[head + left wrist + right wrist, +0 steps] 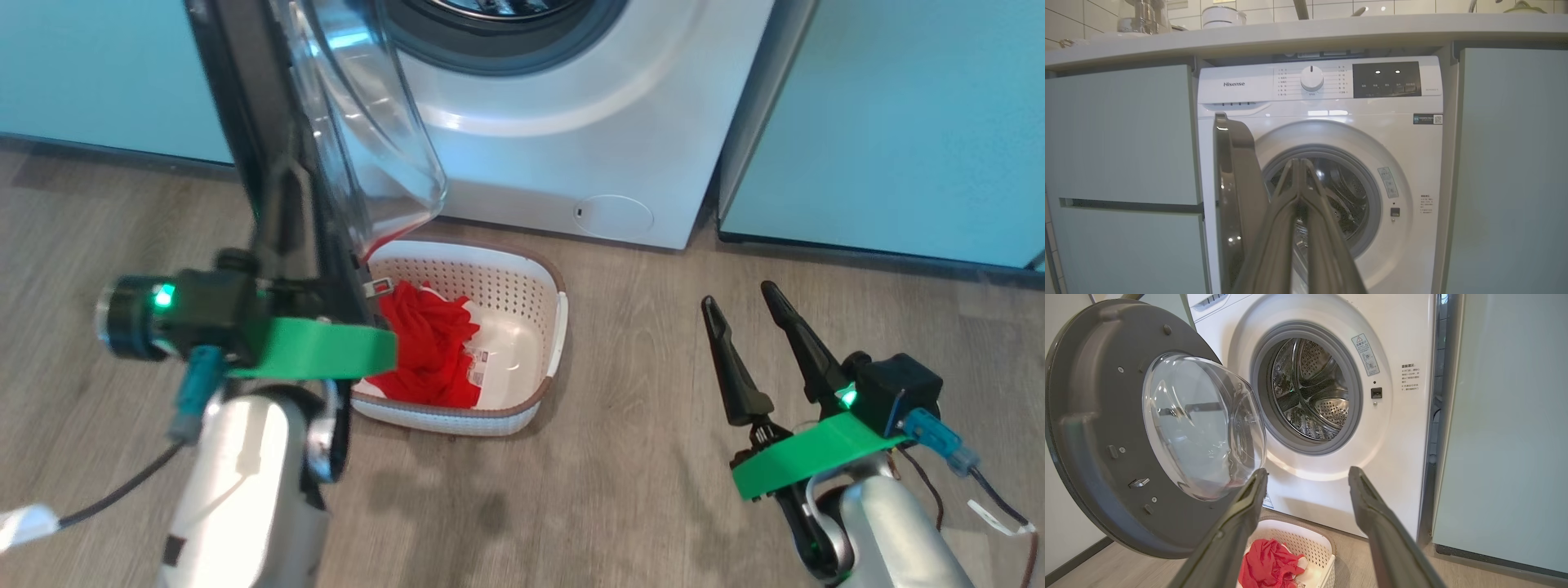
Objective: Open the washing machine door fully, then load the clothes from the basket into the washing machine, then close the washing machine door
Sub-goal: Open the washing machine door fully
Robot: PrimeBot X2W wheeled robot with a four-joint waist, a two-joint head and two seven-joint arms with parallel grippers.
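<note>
Step in hand, by my reading: opening the door fully.

- The door is standing out from the machine at upper left of the head view, its glass hanging over the basket on the floor at centre.
- Clothes are lying in the basket, untouched.
- Left gripper is pinched closed on nothing, pointing at the drum, with the door's edge just to its left. Contact unclear.
- Right gripper is hovering at lower right, jaws spread, empty.

The next move is likely calling for the door to swing wider leftward, then a reach down for the clothes.
</note>
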